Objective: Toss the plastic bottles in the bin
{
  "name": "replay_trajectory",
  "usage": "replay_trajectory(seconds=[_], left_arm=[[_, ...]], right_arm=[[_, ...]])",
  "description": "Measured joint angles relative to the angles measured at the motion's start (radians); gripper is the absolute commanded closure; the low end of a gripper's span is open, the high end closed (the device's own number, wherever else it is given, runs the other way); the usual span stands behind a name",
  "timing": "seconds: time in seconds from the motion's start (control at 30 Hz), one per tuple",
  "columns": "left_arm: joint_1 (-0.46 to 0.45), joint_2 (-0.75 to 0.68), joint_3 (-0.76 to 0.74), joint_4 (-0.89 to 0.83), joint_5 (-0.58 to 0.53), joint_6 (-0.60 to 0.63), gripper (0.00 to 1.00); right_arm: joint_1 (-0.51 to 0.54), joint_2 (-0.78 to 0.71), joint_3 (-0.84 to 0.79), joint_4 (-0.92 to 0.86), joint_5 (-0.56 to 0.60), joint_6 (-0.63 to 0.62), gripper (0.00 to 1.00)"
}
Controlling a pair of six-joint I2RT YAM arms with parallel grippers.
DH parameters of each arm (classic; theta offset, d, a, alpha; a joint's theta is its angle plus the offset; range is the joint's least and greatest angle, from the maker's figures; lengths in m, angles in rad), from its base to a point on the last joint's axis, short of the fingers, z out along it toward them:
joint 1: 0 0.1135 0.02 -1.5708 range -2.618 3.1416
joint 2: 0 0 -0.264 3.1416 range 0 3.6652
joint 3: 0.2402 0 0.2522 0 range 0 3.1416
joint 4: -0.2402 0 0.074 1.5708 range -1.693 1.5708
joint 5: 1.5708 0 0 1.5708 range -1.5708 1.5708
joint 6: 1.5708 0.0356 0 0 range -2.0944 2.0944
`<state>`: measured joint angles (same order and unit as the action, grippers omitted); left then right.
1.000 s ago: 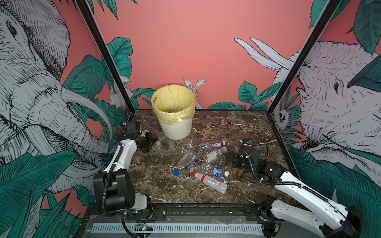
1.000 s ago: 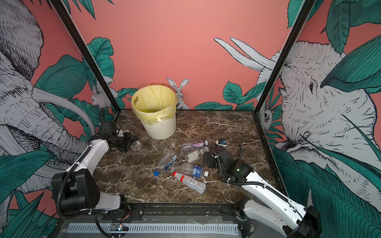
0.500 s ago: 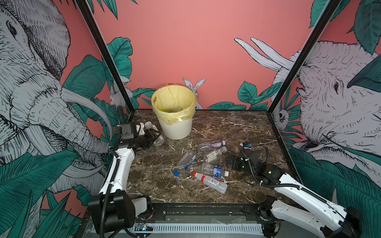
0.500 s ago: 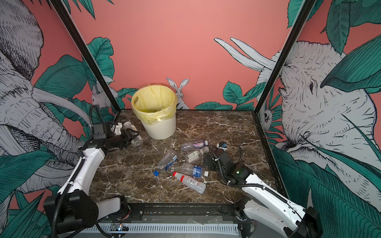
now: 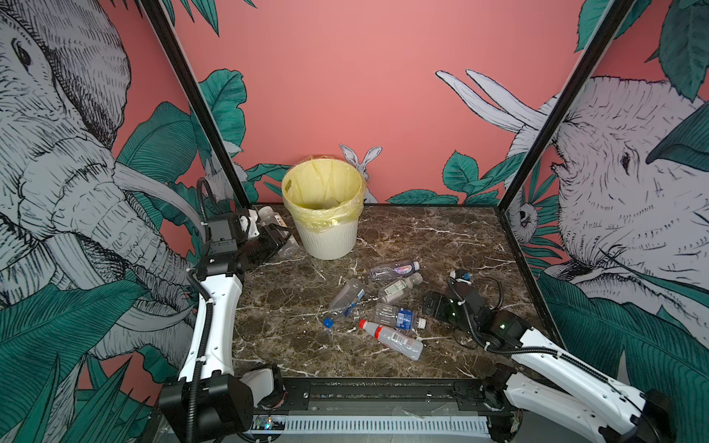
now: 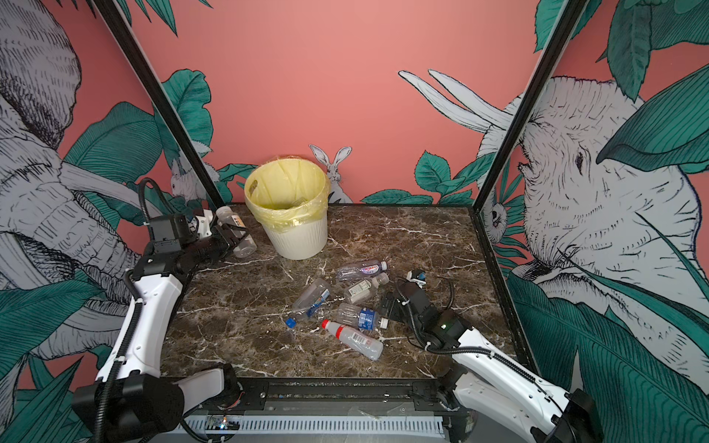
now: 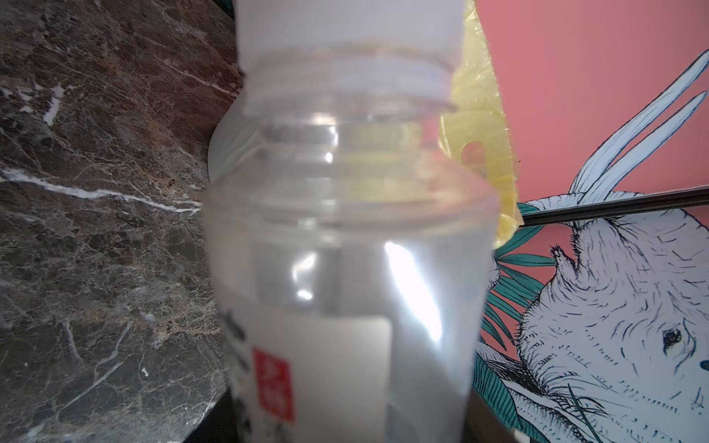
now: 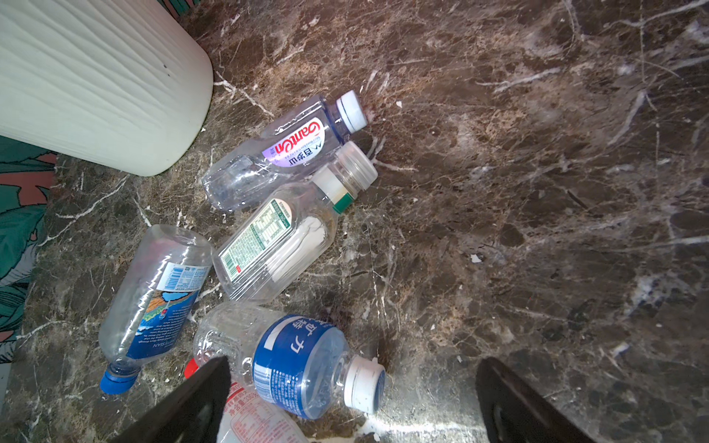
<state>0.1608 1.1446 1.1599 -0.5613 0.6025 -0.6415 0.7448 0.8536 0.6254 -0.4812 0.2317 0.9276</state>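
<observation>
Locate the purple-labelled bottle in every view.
In a top view: purple-labelled bottle, lying forward and right of the bin.
In a top view: the bottle, same place.
Left wrist: not in it.
Right wrist: the bottle, lying just off the bin's base.
Shared landmark: the bin.

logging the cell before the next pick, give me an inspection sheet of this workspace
surface: dark marble tabletop, bare toward the right.
job's things: bin upright at the back, yellow liner; five lie loose mid-table: purple-label bottle, green-label bottle, blue-cap bottle, blue-label bottle, red-cap bottle; sixth bottle raised beside the bin's wall.
clutter: only tiny pale flecks.
pincers: left pincer shut on the sixth bottle; right pincer open, empty, low by the blue-label bottle.
cables: black cable on the left arm; loop at the right wrist, clear of bottles.
surroundings: pink mural walls, black frame posts.
</observation>
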Motion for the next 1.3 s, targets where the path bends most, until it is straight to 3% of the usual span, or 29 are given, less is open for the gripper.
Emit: replay_trajectory(seconds=[0.17, 0.37, 0.5, 0.53, 0.63, 0.7, 0.73, 0.77, 0.9, 1.1, 1.3], left_arm=[[0.000, -0.050, 0.014, -0.023, -0.040, 0.001, 0.95], [-0.007, 0.047, 0.255, -0.006, -0.047, -0.015, 0.90], [-0.097, 0.173, 0.406, 0.037, -0.096, -0.046, 0.89], [-0.133, 0.222, 0.461, 0.036, -0.112, -0.047, 0.82], [-0.225, 0.402, 0.652, 0.031, -0.163, -0.043, 0.37], [-0.259, 0.518, 0.773, 0.015, -0.170, -0.036, 0.21], [-0.268, 0.572, 0.827, 0.005, -0.173, -0.033, 0.06], [-0.272, 0.605, 0.859, -0.003, -0.175, -0.032, 0.01], [-0.269, 0.650, 0.906, -0.060, -0.206, -0.030, 0.01], [-0.263, 0.579, 1.010, -0.114, -0.211, 0.000, 0.00], [-0.264, 0.338, 0.827, -0.080, -0.180, 0.023, 0.00]], right_arm=[[0.000, -0.001, 0.045, -0.009, 0.022, -0.016, 0.01], [0.000, -0.027, 0.028, -0.001, 0.027, -0.013, 0.01], [0.000, -0.041, 0.026, -0.002, 0.027, 0.000, 0.01], [0.000, -0.048, 0.026, -0.003, 0.027, 0.005, 0.01], [0.000, -0.072, 0.026, -0.004, 0.027, 0.016, 0.01], [0.000, -0.088, 0.026, -0.009, 0.026, 0.021, 0.01], [0.000, -0.096, 0.026, -0.013, 0.026, 0.024, 0.01], [0.000, -0.101, 0.026, -0.016, 0.026, 0.027, 0.01], [0.000, -0.115, 0.026, -0.042, 0.018, 0.027, 0.01], [0.000, -0.114, 0.027, -0.081, -0.002, 0.007, 0.01], [0.000, -0.114, 0.027, -0.085, -0.020, -0.041, 0.01]])
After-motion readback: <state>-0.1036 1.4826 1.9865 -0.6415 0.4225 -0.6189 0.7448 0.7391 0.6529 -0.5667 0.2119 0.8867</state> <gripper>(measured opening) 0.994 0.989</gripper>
